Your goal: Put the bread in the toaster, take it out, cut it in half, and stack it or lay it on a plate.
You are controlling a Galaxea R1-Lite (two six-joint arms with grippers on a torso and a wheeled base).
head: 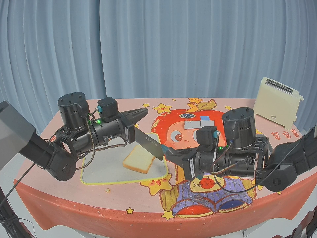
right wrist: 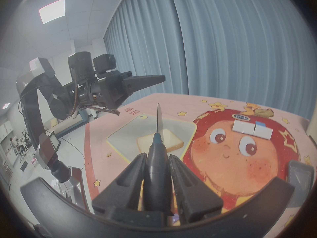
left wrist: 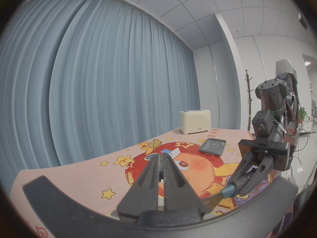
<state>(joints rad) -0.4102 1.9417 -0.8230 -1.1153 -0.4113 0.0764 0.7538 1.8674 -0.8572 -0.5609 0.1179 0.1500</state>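
Clamping a knife (head: 149, 143) by its dark handle, the right gripper (head: 171, 155) sits low over the middle of the table (head: 99, 204), its blade slanting out toward the robot's left and hanging over the far part of the bread (head: 140, 158). The slice lies whole and flat on a pale cutting mat (head: 99, 164) with a yellow rim, on the left half of the table. From the head view I cannot tell whether the blade touches the slice. The right wrist view looks straight along the knife: the handle is squeezed between both fingers, and the blade stands on edge in line with the middle of the bread. The left gripper (head: 144, 111) hovers above the far side of the mat, beyond the blade. The left wrist view shows its fingers pressed together with nothing between them. That same view takes in a dark tray (left wrist: 213, 146) lying on the table between the toaster (head: 277, 103) and the right arm, while in the head view the right arm's bulk covers that stretch of table. The cream toaster stands at the far right corner, well apart from the mat. Small white and blue blocks (head: 199, 123) lie on the cartoon face of the tablecloth, and a crumb (head: 107, 190) lies just beside the mat's near edge.
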